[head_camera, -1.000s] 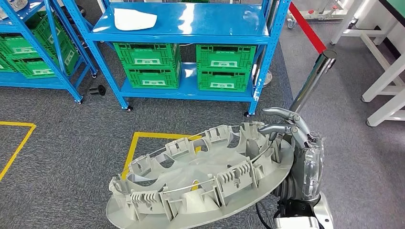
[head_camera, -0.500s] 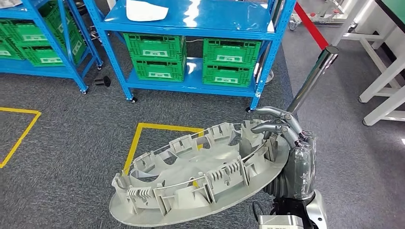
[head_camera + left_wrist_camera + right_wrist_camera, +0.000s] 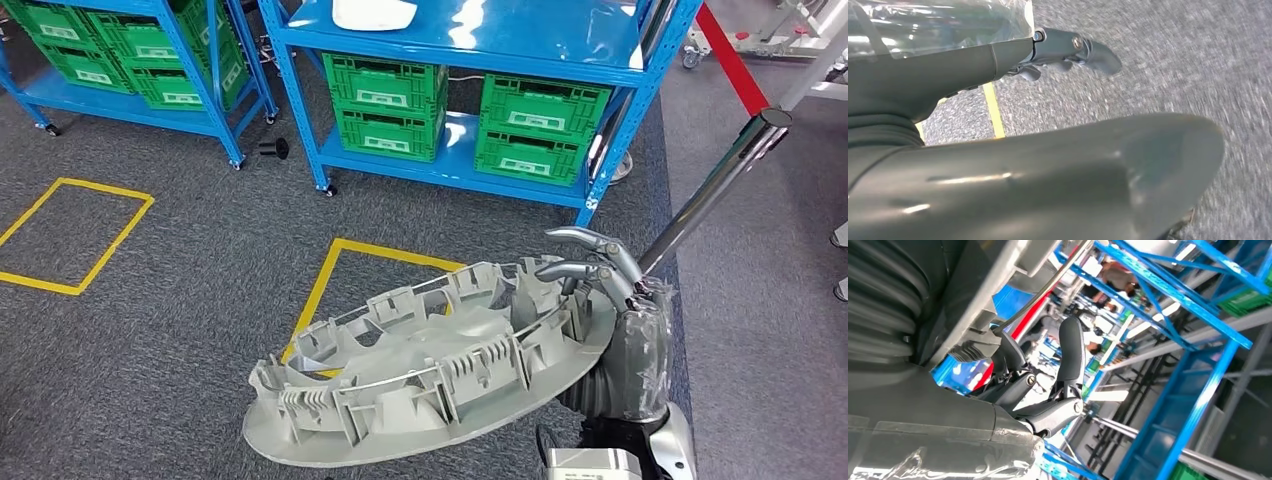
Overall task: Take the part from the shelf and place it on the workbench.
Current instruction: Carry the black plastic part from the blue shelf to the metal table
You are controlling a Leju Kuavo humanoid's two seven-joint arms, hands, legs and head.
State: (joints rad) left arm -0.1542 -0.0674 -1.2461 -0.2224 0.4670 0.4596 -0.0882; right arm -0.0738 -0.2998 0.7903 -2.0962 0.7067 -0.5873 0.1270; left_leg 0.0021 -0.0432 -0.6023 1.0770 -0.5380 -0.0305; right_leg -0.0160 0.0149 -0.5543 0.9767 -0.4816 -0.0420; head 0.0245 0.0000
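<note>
The part [image 3: 430, 385] is gripped at its 3 o'clock rim by the right hand [image 3: 590, 268] (left hand's [image 3: 1068, 50] fingers unclear); the shelf [image 3: 480, 40] has slid toward 1 o'clock, so turning away has begun.

From the head view I can't see my right hand [image 3: 600, 275]'s palm behind the part [image 3: 430, 375]'s rim. The part hides the floor marking [image 3: 330, 290]'s near corner. Left wrist carpet [image 3: 1173, 60] smears.

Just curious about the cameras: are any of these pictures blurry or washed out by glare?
Head view: sharp, with bright glare streaks on the blue shelf. Left wrist view: carpet smeared by motion blur, and the near grey part soft. Right wrist view: the background is overexposed and hazy.
</note>
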